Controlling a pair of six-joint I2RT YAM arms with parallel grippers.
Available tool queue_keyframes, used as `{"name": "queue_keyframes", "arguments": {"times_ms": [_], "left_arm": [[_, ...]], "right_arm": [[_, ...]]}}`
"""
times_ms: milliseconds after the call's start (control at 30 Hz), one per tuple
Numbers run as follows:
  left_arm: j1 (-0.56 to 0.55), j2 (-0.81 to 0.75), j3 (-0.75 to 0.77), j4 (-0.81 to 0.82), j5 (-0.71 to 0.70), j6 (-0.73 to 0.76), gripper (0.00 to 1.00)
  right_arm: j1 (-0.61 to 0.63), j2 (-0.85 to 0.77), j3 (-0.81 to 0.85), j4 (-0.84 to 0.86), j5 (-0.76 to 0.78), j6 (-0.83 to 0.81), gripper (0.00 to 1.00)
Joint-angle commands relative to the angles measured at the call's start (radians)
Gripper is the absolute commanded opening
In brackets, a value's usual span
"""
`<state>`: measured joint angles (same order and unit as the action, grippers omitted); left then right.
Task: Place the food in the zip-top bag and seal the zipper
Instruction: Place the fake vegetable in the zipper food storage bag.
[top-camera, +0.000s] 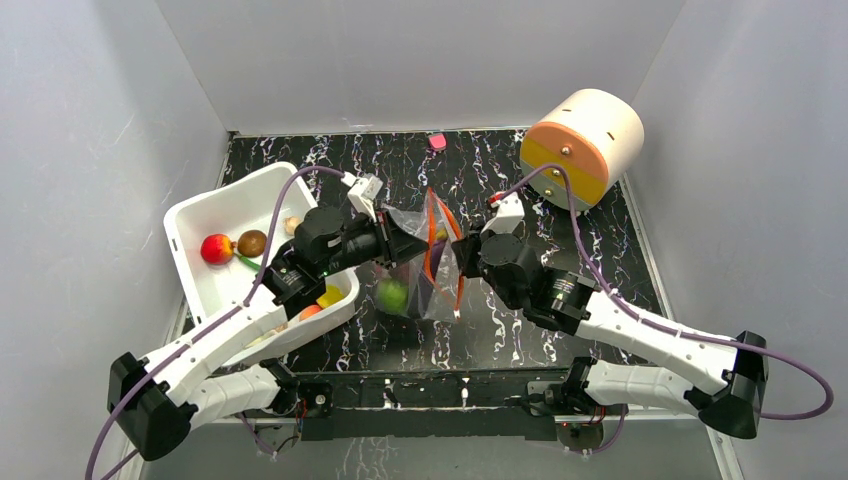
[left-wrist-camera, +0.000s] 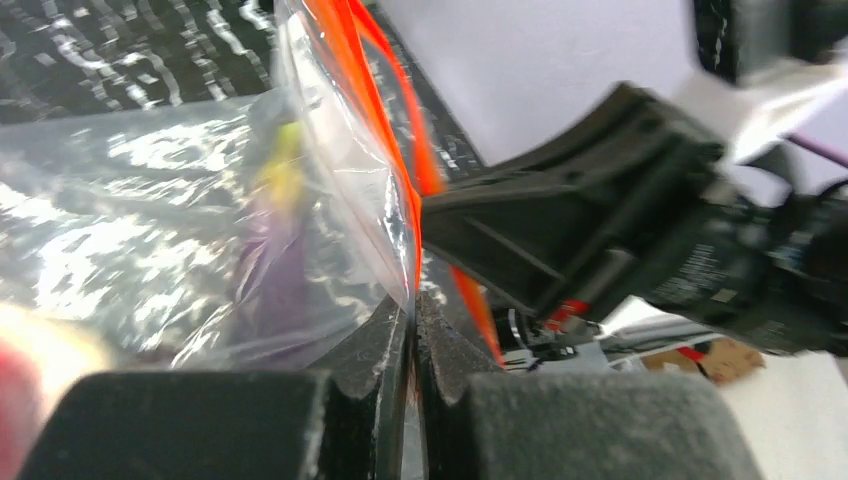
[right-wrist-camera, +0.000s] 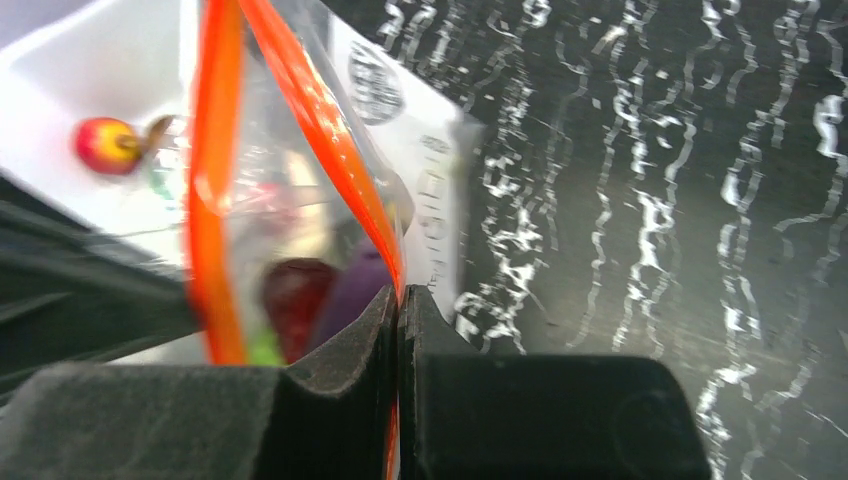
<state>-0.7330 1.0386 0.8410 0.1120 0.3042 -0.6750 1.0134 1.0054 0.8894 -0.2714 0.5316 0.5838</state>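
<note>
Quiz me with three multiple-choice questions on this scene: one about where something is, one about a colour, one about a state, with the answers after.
1. Where is the red apple?
A) in the white tub
B) in the zip-top bag
C) by the far wall

2. What colour is the zipper?
A) blue
B) orange-red
C) green

3. How is the bag's mouth?
A) zipped flat
B) open
C) rolled up

Answers:
1 A: the apple lies on the tub's floor, to the left of the bag.
2 B: the strip shows orange-red in every view.
3 B: the right wrist view shows the two halves of the strip spread apart, with the left gripper and the right gripper each shut on the bag's edge.
</note>
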Motion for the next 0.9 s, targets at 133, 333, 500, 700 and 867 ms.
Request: {"name": "queue_keyframes", "arguments": {"times_ms": [133, 333, 500, 700, 867], "left_arm": [[-0.005, 0.045, -0.025, 0.234, 0.226, -0.069, 0.06], [-0.003, 0.08, -0.02, 0.168, 0.134, -0.014, 0.09], [-0.003, 0.131, 0.024, 0.124, 0.097, 0.016, 0.24], [-0.003, 0.137, 0.086, 0.015, 0.036, 0.062, 0.51], [-0.003, 0.113, 0.134, -0.166, -0.122, 0.131, 0.61]], "right_arm": [[-0.006, -0.043, 0.075, -0.101, 0.129, -0.05, 0.0], [-0.006, -0.122, 0.074, -0.048, 0.08, -0.055, 0.0], [-0.005, -0.151, 0.07, -0.062, 0.096, -0.048, 0.0], [-0.006, -0.154, 0.067, -0.115, 0.17, -0.073, 0.0], [-0.006, -0.163, 0.071, -0.169, 0.241, -0.089, 0.0]]}}
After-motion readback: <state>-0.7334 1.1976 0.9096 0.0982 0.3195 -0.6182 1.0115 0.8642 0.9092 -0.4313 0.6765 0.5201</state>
